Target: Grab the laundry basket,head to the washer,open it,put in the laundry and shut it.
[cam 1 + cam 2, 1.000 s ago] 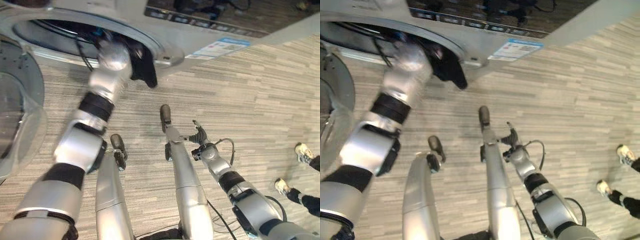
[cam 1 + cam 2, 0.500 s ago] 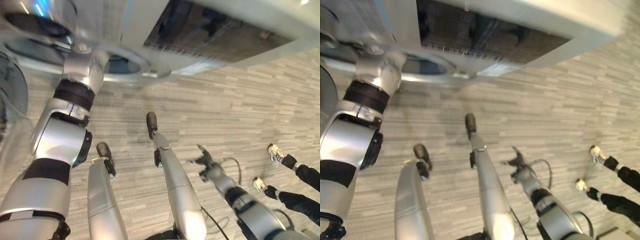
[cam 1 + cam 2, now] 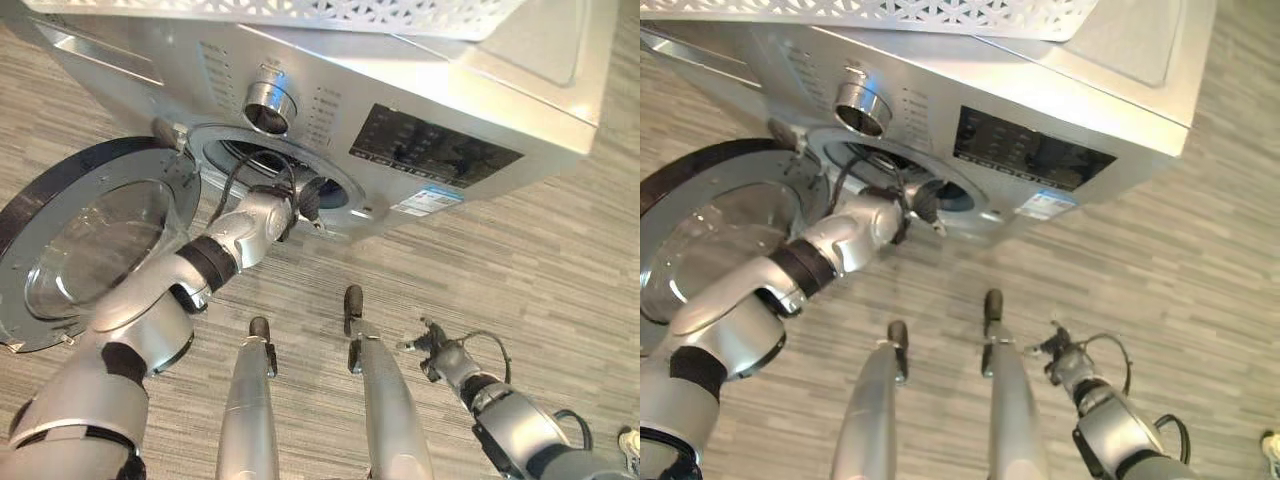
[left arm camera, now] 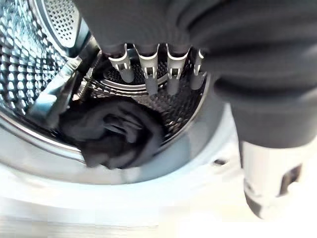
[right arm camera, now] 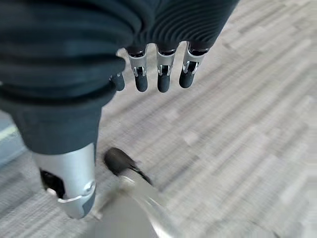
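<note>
At washer (image 3: 480, 90) mouth: left hand (image 3: 308, 197), fingers (image 4: 148, 79) straight, holding nothing. Dark laundry (image 4: 111, 136) lies inside drum, just below and beyond fingertips. Door (image 3: 95, 250) swung open on robot's left, nearer the left arm. Right hand (image 3: 432, 345) low over floor, fingers relaxed.

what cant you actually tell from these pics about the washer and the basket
- Laundry basket on top of the washer: cut off by the eye views' upper edge, so its contents are unseen.
- Drum interior: the left hand blocks the opening in the eye views; the left wrist view shows one dark garment, the rest being hidden by the hand's cover.
- Control panel: markings too small to read.
- Door: its outer edge is cut off at the left.
</note>
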